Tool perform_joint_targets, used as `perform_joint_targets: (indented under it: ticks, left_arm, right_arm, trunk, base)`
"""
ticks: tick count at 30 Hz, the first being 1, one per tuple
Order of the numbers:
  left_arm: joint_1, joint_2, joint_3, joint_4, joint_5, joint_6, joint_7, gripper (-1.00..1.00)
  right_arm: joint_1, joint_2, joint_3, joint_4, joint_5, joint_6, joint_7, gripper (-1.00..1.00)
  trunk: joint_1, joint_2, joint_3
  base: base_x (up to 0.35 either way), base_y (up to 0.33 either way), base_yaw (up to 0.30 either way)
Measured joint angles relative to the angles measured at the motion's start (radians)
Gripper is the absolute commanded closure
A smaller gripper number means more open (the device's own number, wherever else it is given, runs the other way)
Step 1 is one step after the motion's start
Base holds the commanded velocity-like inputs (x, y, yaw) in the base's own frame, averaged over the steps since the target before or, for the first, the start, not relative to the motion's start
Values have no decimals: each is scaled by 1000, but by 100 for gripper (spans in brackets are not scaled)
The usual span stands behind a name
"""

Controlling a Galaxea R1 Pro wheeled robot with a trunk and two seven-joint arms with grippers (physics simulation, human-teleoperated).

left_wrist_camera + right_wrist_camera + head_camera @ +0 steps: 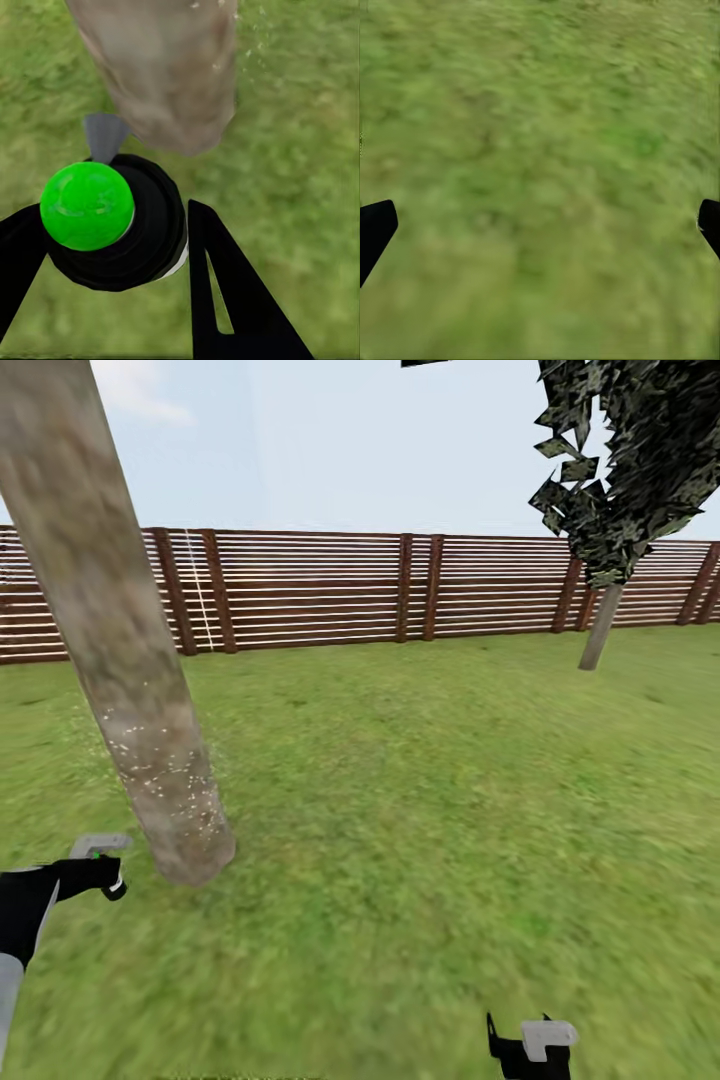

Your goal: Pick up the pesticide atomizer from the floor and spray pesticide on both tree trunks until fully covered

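Note:
A thick grey-brown tree trunk (120,660) rises from the lawn at the left, with white spray specks (165,770) dotting its lower part. My left gripper (112,882) hangs just left of the trunk's base, shut on the pesticide atomizer (112,225), which has a black body, a green round cap (86,204) and a grey nozzle (103,135) pointing at the trunk (169,67). The second tree (625,470) stands far right by the fence, with a thin-looking trunk (600,628). My right gripper (525,1050) is low at the bottom edge, open (540,225) over bare grass.
A brown slatted fence (400,585) closes the lawn at the back. Open grass (430,790) stretches between the near trunk and the far tree.

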Motion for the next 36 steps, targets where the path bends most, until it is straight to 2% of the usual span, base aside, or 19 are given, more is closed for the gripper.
perform_joint_targets:
  ticks: [3, 7, 10, 12, 14, 16, 18, 20, 21, 23, 28, 30, 33, 36]
  left_arm:
    - [0, -29, 0, -8, -1, 0, 27, 100]
    - [0, -36, 1, -11, 2, 1, 110, 100]
    - [0, -38, 1, -5, 4, 1, 117, 100]
    - [0, -48, 1, -6, 6, 2, 117, 100]
    - [0, -95, -1, -11, 12, 4, 116, 100]
    - [0, -120, 1, -13, 6, 6, 115, 100]
    - [0, -110, 8, -13, 4, 7, 107, 100]
    - [0, -72, 9, -4, -2, 3, 105, 100]
    - [2, -62, 10, -2, 1, 3, 104, 100]
    - [12, -54, 10, 0, 4, 3, 103, 100]
    - [33, -81, 9, -2, 14, 5, 116, 100]
    - [33, -87, 10, -5, 31, 5, 119, 100]
    - [34, -85, 11, -11, 59, 5, 122, 100]
    - [37, -76, 11, -1, 58, 1, 169, 100]
  right_arm:
    - [0, 0, 0, 0, 0, 0, 0, -100]
    - [0, 0, 0, 0, 0, 0, 0, -100]
    - [0, -1, -1, 0, -1, 0, -1, -100]
    - [0, -1, -1, 0, -2, 0, -1, -100]
    - [0, -2, -1, 0, -3, 0, -1, -100]
    - [0, -3, -1, 0, -3, 0, -1, -100]
    - [0, -3, -1, 0, -3, 0, -1, -100]
    - [0, -3, -1, 0, -3, 0, -1, -100]
    - [0, -3, -1, 0, -3, 0, -1, -100]
    - [0, -3, -1, 0, -3, 0, -1, -100]
    - [0, -3, -1, 0, -3, 0, -1, -100]
    - [0, -3, -1, 0, -3, 0, -1, -100]
    - [0, -3, -1, 0, -3, 0, -1, -100]
    - [0, -3, -1, 0, -3, 0, -1, -100]
  trunk:
    - [0, 0, 0]
    - [0, 0, 0]
    - [0, 0, 0]
    - [0, 0, 0]
    - [0, 0, 0]
    - [0, 0, 0]
    - [0, 0, 0]
    - [0, 0, 0]
    - [0, 0, 0]
    - [0, 0, 0]
    - [0, 0, 0]
    - [0, 0, 0]
    - [0, 0, 0]
    - [0, 0, 0]
  base:
    - [0, -271, 277]
    - [72, -271, 153]
    - [138, -268, 9]
    - [191, -232, 1]
    - [231, -197, 0]
    - [259, -166, 0]
    - [282, -140, 0]
    - [288, -127, 0]
    - [289, -115, 0]
    - [278, -130, 0]
    - [109, -232, 0]
    - [-123, -249, 0]
    - [-153, -142, 6]
    - [-16, -12, 191]
